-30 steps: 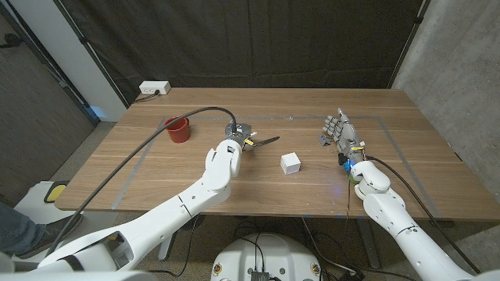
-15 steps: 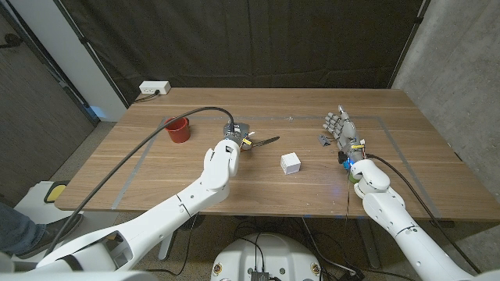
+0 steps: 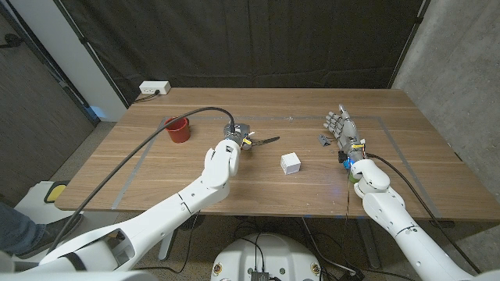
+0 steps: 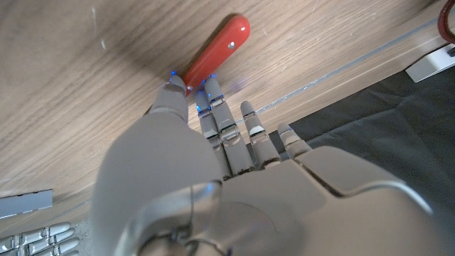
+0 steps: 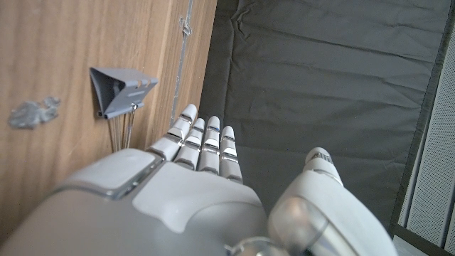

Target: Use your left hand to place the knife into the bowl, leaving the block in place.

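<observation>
Reaching over the knife (image 4: 217, 51), our left hand (image 3: 233, 138) has its fingers (image 4: 211, 107) down at the near end of the red handle, touching it, yet we cannot tell from these views whether they have closed on it. In the head view the dark blade tip (image 3: 269, 141) pokes out from the hand toward the white block (image 3: 291, 163), which sits apart from it on the wooden table (image 3: 406, 156). The red bowl (image 3: 178, 129) stands on the far side of the hand from the block, well apart from it.

We judge the knife light and stiff, with a smooth rounded handle that may slip or roll under the fingertips. The handle is the place to hold, thumb against fingers across its middle, blade left free. Lifting away from the block should keep it undisturbed.

Our right hand (image 3: 342, 129) waits beyond the block, fingers apart, grasping nothing, beside a grey binder clip (image 5: 119, 90).
</observation>
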